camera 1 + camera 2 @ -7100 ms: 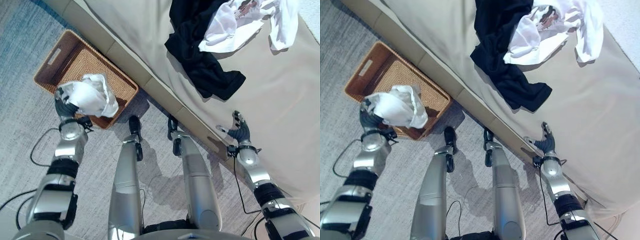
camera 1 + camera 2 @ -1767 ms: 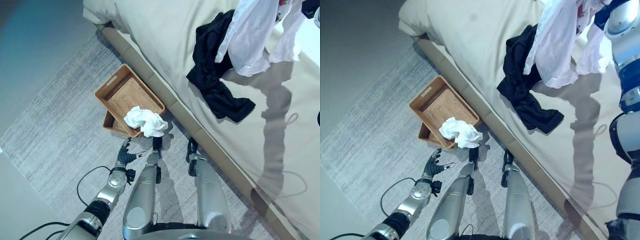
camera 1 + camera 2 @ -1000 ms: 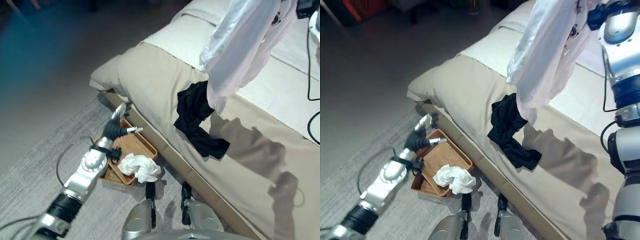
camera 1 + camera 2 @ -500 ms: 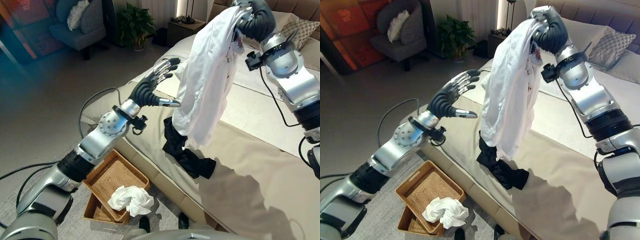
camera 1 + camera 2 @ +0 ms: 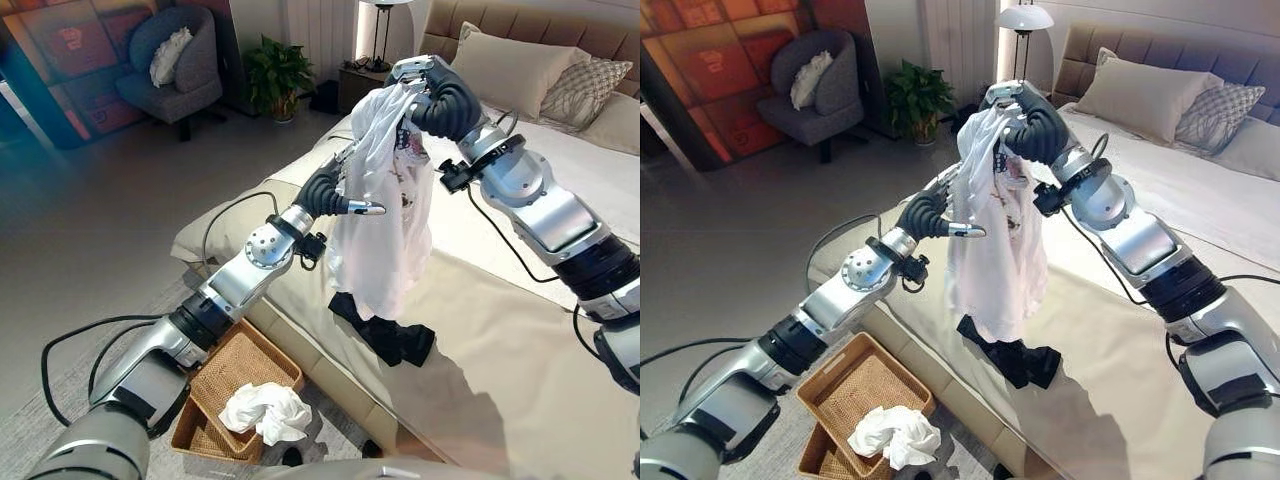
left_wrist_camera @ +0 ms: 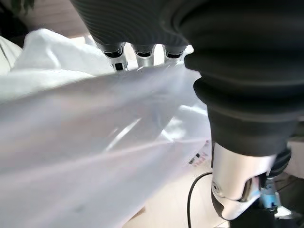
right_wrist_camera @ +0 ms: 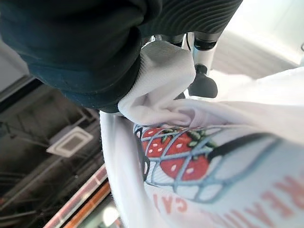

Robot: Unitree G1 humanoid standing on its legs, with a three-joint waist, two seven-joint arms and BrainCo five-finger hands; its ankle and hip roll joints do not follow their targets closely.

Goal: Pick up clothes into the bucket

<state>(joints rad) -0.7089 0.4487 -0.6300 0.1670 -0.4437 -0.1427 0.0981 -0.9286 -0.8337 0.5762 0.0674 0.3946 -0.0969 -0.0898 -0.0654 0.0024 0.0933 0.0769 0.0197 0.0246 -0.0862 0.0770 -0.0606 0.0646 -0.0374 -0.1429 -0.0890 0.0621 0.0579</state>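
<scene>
White printed cotton T-shirt [image 5: 385, 215], limp and light, hanging from the clenched right hand [image 5: 440, 100].
Left hand [image 5: 330, 190], fingers hidden, grip unclear; best gathered mid-body.

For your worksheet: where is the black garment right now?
In the left eye view, the black garment lies on the bed near its edge, below the hanging white shirt.

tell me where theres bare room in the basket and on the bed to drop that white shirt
The wicker basket is bare at its far end; its near corner holds a crumpled white garment. The bed is bare right of the black garment. It is crowded mid-air: the right hand grips the white shirt while the left hand reaches into it.
</scene>
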